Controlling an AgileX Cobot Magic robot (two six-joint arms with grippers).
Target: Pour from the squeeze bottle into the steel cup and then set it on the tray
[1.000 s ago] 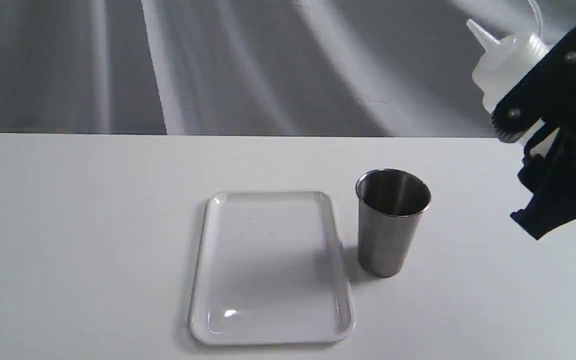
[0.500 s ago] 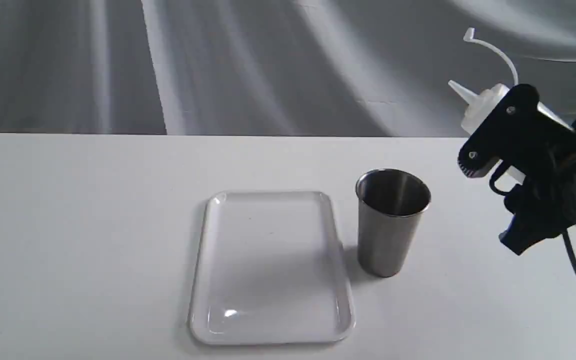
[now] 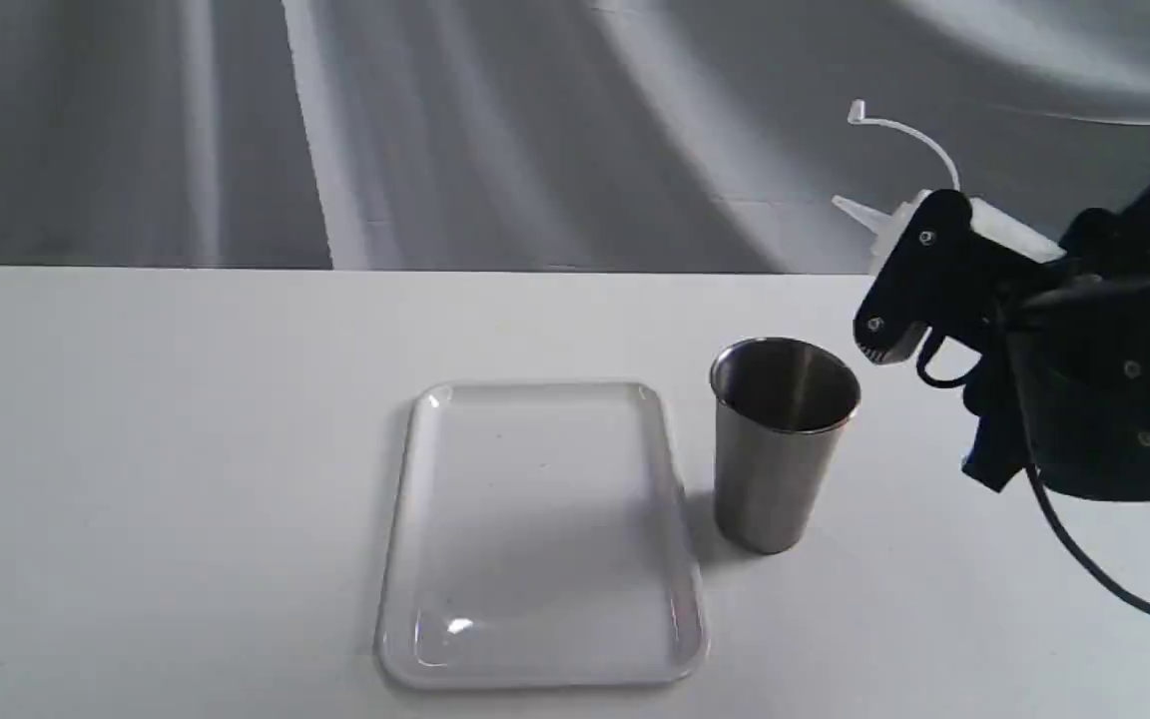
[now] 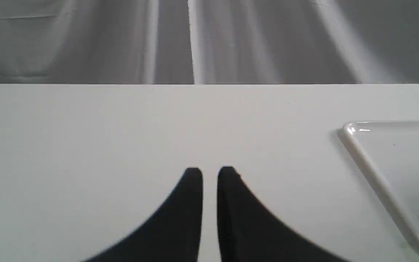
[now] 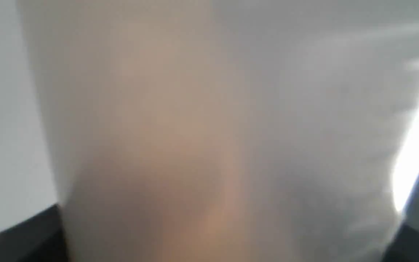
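Note:
The squeeze bottle (image 3: 1002, 226) hangs tipped almost level in the air, my right gripper (image 3: 906, 282) shut on its body. Its nozzle points left, with the tip above the right rim of the steel cup (image 3: 781, 449), and the cap strap curls up above it. I see no stream. The cup stands upright just right of the tray (image 3: 415, 559), which lies flat. In the right wrist view the bottle (image 5: 195, 145) fills the picture, blurred, with an amber tint. My left gripper (image 4: 209, 175) is shut on nothing, well above the table, left of the tray corner (image 4: 373, 171).
The white table (image 3: 136, 449) ends at a far edge in front of a grey draped cloth (image 3: 435, 130). A black cable (image 3: 1094, 569) loops below the right arm, over the table's right side.
The right gripper has carried the bottle down and left toward the cup, tipping it from a steep slant to almost level. Cup and tray have not moved.

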